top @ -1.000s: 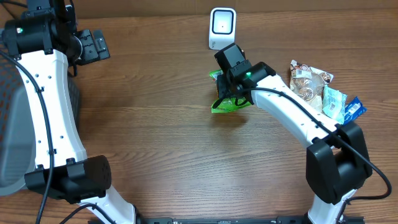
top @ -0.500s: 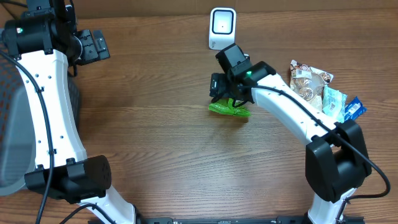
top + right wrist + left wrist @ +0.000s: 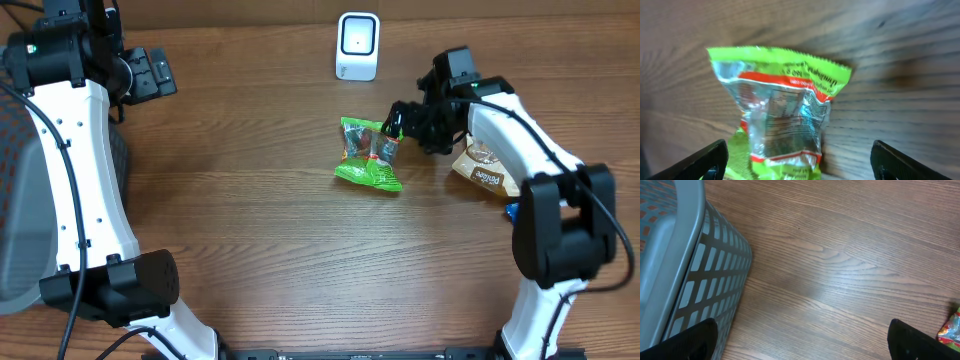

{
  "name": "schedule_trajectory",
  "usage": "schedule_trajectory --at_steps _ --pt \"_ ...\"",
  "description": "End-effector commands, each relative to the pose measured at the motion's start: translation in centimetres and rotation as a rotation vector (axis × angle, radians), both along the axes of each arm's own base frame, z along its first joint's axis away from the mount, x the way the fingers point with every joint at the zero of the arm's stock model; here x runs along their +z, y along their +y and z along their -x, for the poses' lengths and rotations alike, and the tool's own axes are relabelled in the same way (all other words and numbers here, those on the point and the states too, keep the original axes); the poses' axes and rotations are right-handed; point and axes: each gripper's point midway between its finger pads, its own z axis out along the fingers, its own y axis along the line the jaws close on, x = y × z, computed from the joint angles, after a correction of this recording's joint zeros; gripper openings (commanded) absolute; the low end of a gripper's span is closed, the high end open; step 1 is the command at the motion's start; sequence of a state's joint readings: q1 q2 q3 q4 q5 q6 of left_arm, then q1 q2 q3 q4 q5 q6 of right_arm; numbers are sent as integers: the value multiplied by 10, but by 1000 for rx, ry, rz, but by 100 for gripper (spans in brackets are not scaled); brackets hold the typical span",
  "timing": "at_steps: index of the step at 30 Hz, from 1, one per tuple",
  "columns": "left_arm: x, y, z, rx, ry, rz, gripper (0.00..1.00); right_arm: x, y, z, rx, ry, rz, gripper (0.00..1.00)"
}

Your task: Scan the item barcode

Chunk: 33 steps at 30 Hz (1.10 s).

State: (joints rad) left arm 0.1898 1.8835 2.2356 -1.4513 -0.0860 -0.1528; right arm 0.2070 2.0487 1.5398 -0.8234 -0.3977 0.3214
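The item, a green and clear snack bag (image 3: 368, 153), lies flat on the wooden table in front of the white barcode scanner (image 3: 357, 45). My right gripper (image 3: 398, 125) hovers just right of the bag, open and holding nothing. In the right wrist view the snack bag (image 3: 780, 112) fills the middle, printed side up, and the right gripper (image 3: 802, 170) has its fingertips (image 3: 707, 160) spread wide on either side without touching it. My left gripper (image 3: 150, 72) is open at the far left, away from the bag. In the left wrist view the left gripper (image 3: 802, 347) is empty over bare wood.
A grey slatted basket (image 3: 685, 265) stands at the table's left edge (image 3: 15, 200). A brown snack packet (image 3: 485, 167) lies to the right under my right arm, with a blue packet corner (image 3: 512, 210) beside it. A corner of the green bag (image 3: 952, 327) shows in the left wrist view.
My right gripper has opened and let go of the green bag, which dropped flat onto the table. The right arm swung right, away from the scanner. The left arm stayed still.
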Motion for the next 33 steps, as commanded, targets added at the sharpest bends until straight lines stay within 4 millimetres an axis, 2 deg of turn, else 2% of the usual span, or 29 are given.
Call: schedule_trajectory --at_steps 1,4,10,15,19,21,24,27,31,32,33 --pt "-2 -3 -3 -25 7 -6 100 -23 22 14 73 84 -93 91" --pt "-2 -3 -3 -24 7 -6 100 -33 28 21 85 129 -122 91" --pt "-2 -3 -3 -25 7 -6 100 -26 49 29 115 157 -264 92" --pt "-2 -3 -3 -25 7 -6 100 -44 48 45 48 242 -257 91" --pt "-2 -3 -3 -25 7 -6 100 -64 45 67 -8 326 -260 85" --pt "-2 -3 -3 -25 7 -6 100 -68 49 76 -2 348 -293 77" --pt "-2 -3 -3 -25 7 -6 100 -69 52 78 8 344 -328 67" --pt "-2 -3 -3 -25 7 -6 100 -67 54 72 17 314 -342 49" --pt "-2 -3 -3 -25 7 -6 100 -65 53 65 15 287 -349 9" --pt "-2 -3 -3 -25 7 -6 100 -64 52 63 15 279 -350 4" --pt "-2 -3 -3 -25 7 -6 100 -62 51 60 13 272 -352 4"
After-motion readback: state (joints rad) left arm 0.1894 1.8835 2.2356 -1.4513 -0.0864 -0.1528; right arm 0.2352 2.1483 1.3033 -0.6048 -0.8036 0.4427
